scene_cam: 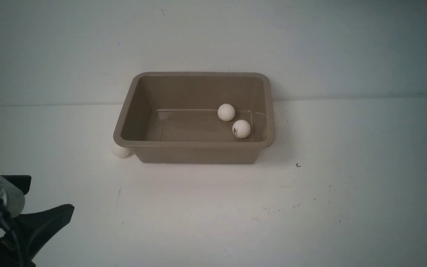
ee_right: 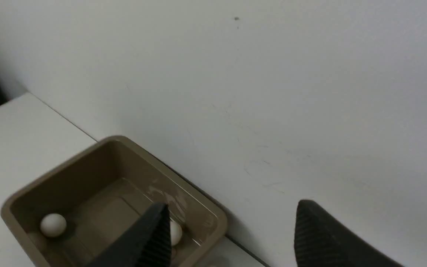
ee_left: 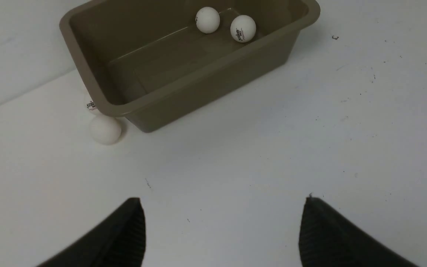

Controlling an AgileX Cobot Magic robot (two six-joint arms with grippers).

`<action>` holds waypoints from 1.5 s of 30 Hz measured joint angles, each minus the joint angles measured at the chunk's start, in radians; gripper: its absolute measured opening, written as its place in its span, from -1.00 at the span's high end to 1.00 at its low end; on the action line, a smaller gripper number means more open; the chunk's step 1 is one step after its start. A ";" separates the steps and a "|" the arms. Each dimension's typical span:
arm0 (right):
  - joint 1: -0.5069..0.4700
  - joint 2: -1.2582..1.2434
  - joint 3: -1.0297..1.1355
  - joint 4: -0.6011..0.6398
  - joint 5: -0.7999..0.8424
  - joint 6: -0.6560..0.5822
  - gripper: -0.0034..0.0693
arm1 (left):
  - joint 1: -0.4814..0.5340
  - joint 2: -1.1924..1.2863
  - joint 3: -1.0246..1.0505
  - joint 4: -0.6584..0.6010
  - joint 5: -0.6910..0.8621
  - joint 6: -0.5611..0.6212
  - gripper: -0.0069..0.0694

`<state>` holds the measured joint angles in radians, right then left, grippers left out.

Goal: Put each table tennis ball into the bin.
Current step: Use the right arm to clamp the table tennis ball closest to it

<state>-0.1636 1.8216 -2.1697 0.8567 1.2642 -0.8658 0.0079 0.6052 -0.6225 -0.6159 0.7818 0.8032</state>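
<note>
**A:** Nearest first: what are the jaws doing?

**B:** The left gripper (ee_left: 222, 200) is spread wide and empty, high over the table (ee_left: 310, 129). The right gripper (ee_right: 232, 204) is also parted and empty, and it is out of the front view.

**A:** And the target?

**B:** A loose ball (ee_left: 105, 129) lies ahead of the left gripper, slightly to the robot's right, just beside the near left corner of the bin (ee_left: 206, 85). I judge the left arm the nearer. Behind it, a logo ball (ee_left: 90, 105) is half hidden by the rim. Farther off, a plain ball (scene_cam: 226, 112) and a printed ball (scene_cam: 241, 128) sit inside the bin.
</note>
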 joint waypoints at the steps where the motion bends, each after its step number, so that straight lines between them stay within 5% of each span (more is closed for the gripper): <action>1: 0.001 0.008 0.000 -0.021 0.001 -0.005 -0.22 | 0.000 0.000 0.000 0.000 0.000 0.000 -0.49; 25: 0.178 0.370 0.081 -0.224 -0.031 -0.123 -0.26 | 0.000 0.000 0.000 -0.025 0.000 0.000 -0.49; 45: 0.226 0.491 0.081 -0.259 -0.139 -0.488 -0.41 | 0.000 0.000 0.000 -0.025 0.004 0.000 -0.49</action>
<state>0.0628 2.3122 -2.0889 0.5979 1.1253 -1.3537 0.0079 0.6052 -0.6225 -0.6411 0.7857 0.8032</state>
